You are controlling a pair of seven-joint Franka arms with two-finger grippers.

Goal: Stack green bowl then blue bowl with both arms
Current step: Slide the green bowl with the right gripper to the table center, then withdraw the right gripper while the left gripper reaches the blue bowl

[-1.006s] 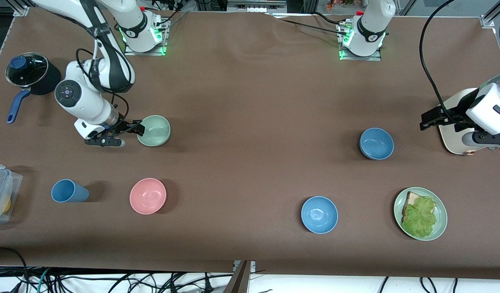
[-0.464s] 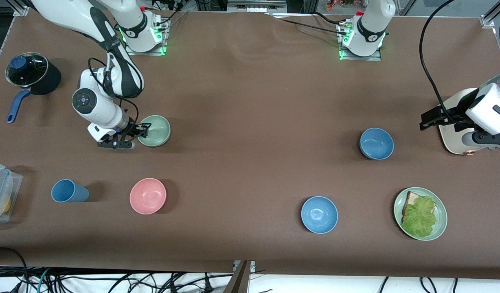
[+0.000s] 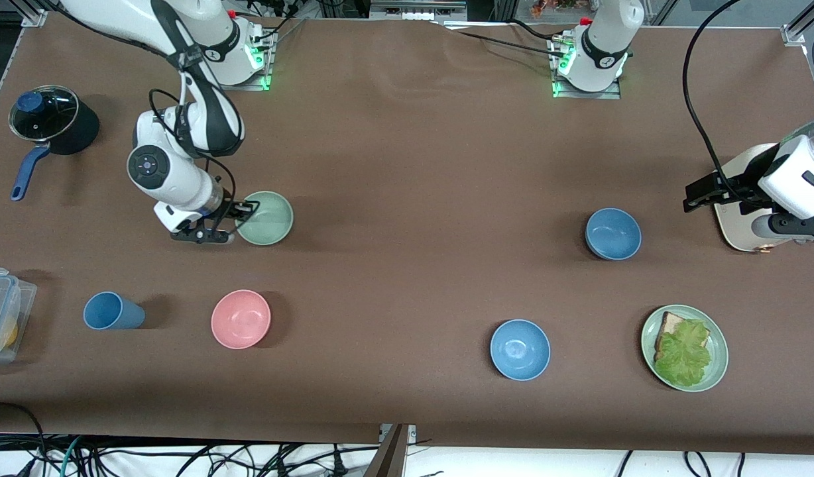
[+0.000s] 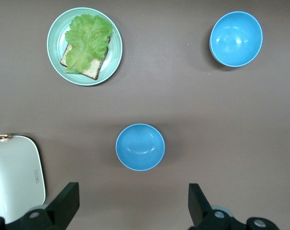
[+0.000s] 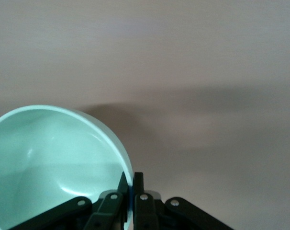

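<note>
green bowl (image 3: 266,217) just lifted, shifted toward table middle | right gripper (image 3: 238,217) clamped on its rim | left gripper (image 4: 130,208) waits spread over blue bowl (image 3: 613,233) | you carry next

The right pincer (image 5: 130,189) pinches the rim of the green bowl (image 5: 49,163), one finger inside and one outside. The bowl looks tilted and is empty. Under it lies the plain brown tabletop (image 5: 207,96), with the bowl's dark shadow.
</note>
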